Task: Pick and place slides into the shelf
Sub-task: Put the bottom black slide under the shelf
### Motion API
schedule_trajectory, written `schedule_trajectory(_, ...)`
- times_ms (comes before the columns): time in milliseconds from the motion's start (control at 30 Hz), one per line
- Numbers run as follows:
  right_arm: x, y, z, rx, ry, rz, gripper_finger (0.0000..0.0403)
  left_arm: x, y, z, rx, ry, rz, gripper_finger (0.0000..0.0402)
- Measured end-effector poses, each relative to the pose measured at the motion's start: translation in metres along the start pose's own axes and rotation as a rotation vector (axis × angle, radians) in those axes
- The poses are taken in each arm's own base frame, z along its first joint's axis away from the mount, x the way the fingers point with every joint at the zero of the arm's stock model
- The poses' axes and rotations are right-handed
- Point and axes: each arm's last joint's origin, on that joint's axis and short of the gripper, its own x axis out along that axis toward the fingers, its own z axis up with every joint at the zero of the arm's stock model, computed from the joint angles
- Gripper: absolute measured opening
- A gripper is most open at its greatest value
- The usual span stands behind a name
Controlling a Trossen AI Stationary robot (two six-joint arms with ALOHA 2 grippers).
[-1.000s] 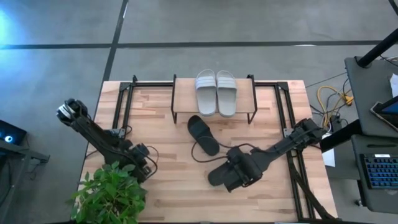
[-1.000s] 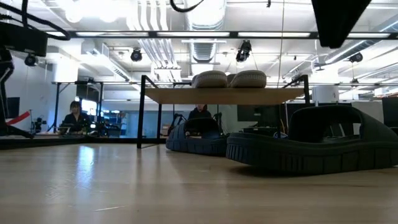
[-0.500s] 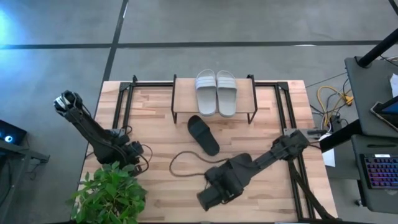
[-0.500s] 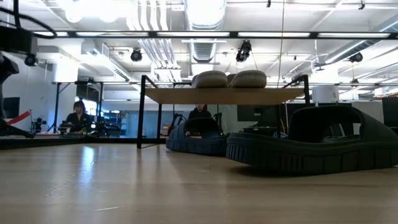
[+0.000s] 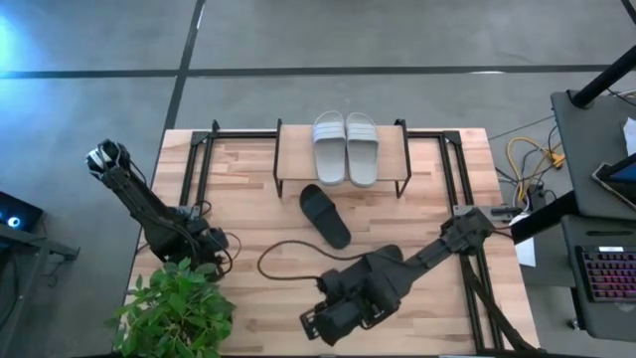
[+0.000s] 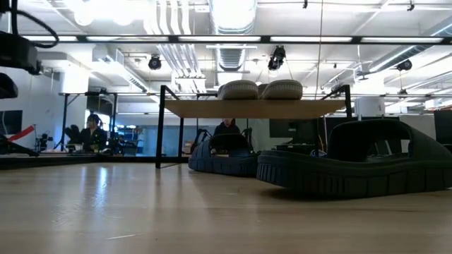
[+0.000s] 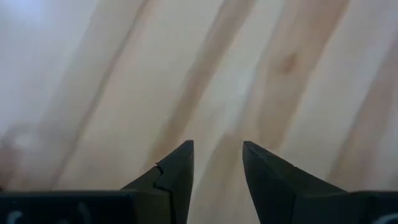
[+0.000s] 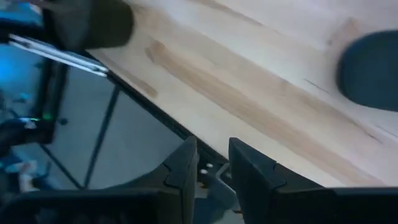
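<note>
Overhead, the grey slides (image 5: 346, 146) sat as a pair side by side on the shelf (image 5: 293, 162), at the table's (image 5: 258, 214) far edge. One black slide (image 5: 325, 215) lay flat on the table just in front of the shelf, angled, apart from both arms. The second black slide (image 6: 357, 166) showed clearly only from table height, resting on the tabletop, big and close to the camera; the first black slide (image 6: 224, 154) sat behind it under the shelf plank (image 6: 254, 108), grey pair (image 6: 260, 89) on top. The right gripper (image 5: 320, 323) was raised near the table's front edge, past a loop of dark cable (image 5: 283, 261); its wrist camera showed its fingers (image 8: 181, 171) slightly parted with nothing between them, over the table edge. The left gripper (image 5: 209, 247) waited at the table's left side beside a green plant (image 5: 177, 308), fingers (image 7: 177, 171) released, a gap between them, bare wood beyond. A person (image 6: 90, 130) sat in the room behind.
</note>
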Motion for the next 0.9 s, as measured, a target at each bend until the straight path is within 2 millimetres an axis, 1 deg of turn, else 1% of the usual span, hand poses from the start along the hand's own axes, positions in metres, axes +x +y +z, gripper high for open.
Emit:
schedule_trajectory(67, -0.005, -0.001, 0.006, 0.034, -0.001, -0.016, 0.0086, 0.000, -0.004, 0.001, -0.014, -0.012, -0.040, 0.0123)
schedule_trajectory(167, -0.009, -0.020, 0.012, 0.082, -0.009, -0.213, 0.0086, 0.001, -0.011, 0.003, -0.028, -0.032, -0.084, 0.0123)
schedule_trajectory(233, -0.012, -0.035, 0.013, 0.088, -0.024, -0.369, 0.0086, 0.002, -0.014, 0.003, -0.034, -0.039, -0.104, 0.0123)
schedule_trajectory(267, -0.013, -0.039, 0.013, 0.088, -0.015, -0.417, 0.0086, 0.003, -0.016, 0.004, -0.035, -0.042, -0.113, 0.0123)
schedule_trajectory(333, -0.015, -0.041, 0.011, 0.050, 0.035, -0.406, 0.0086, 0.004, -0.019, 0.004, -0.036, -0.046, -0.130, 0.0123)
schedule_trajectory(433, -0.021, -0.051, 0.013, 0.044, 0.070, -0.425, 0.0086, 0.005, -0.023, 0.005, -0.039, -0.050, -0.149, 0.0123)
schedule_trajectory(533, -0.031, -0.072, 0.017, 0.067, 0.056, -0.505, 0.0086, 0.007, -0.026, 0.005, -0.023, -0.044, -0.165, 0.0123)
schedule_trajectory(667, -0.049, -0.102, 0.018, 0.171, 0.022, -0.543, 0.0086, 0.007, -0.029, 0.005, -0.023, -0.040, -0.188, 0.0123)
schedule_trajectory(733, -0.053, -0.109, 0.018, 0.211, 0.023, -0.491, 0.0086, 0.007, -0.028, 0.005, -0.023, -0.039, -0.186, 0.0123)
schedule_trajectory(800, -0.046, -0.108, 0.017, 0.214, 0.034, -0.407, 0.0086, 0.007, -0.029, 0.005, -0.025, -0.036, -0.194, 0.0123)
schedule_trajectory(900, -0.025, -0.102, 0.014, 0.205, 0.042, -0.282, 0.0086, 0.006, -0.030, 0.005, -0.028, -0.034, -0.208, 0.0123)
